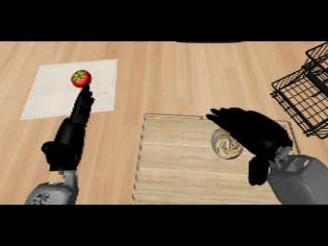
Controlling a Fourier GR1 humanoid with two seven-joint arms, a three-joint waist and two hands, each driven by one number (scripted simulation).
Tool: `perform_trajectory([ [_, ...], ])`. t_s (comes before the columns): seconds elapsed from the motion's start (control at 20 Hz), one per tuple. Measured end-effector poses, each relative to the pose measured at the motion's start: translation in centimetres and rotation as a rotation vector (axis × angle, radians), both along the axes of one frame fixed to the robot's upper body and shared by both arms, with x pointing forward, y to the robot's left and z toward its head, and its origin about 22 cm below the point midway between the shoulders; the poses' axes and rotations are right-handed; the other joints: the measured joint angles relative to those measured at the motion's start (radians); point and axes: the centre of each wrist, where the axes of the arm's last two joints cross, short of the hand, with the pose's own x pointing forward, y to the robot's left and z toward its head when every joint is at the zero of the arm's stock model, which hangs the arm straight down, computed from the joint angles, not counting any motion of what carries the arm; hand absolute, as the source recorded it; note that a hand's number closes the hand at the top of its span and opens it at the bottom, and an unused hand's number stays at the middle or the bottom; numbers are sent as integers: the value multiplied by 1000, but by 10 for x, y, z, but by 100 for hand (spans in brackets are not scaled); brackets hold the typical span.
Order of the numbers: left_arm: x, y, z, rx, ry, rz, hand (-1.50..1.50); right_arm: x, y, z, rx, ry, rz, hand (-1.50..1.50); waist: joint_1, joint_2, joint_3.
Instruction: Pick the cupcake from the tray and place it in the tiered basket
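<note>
While no writing shows, right hand open over cupcake on tray, left hand straight-fingered.

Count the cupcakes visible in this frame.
1: the cupcake sits on the wooden tray, partly covered by the right hand. None shows elsewhere; the hand could hide more.

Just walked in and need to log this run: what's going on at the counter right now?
The robot's right hand is over the cupcake on the wooden tray, fingers not yet around it; the cupcake still sits on the tray. The black wire tiered basket waits at the right edge. The left hand is stretched out straight, its fingertips by a tomato lying on a white mat.
</note>
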Motion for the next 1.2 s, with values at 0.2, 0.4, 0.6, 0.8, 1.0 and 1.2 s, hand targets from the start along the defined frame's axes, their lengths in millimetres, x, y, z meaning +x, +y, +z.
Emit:
perform_trajectory([
  [0.2,5,-2,6,2,7,2,0,-1,0,-7,9,6,-1,-150,-1,0,0],
  [0.4,10,-2,9,8,0,3,0,0,1,-20,30,14,-2,-150,-1,0,0],
  [0.6,8,-2,1,4,1,1,0,2,0,-29,67,4,-18,150,-1,0,0],
  [0.8,11,-2,0,5,1,3,0,4,-4,-37,93,-55,-24,150,-1,0,0],
  [1.0,7,-5,4,7,1,2,0,-1,5,-44,77,-173,22,150,1,-3,-2],
  [1.2,7,-3,3,7,-2,9,0,-14,-21,-53,28,-244,47,150,-3,-8,-4],
])
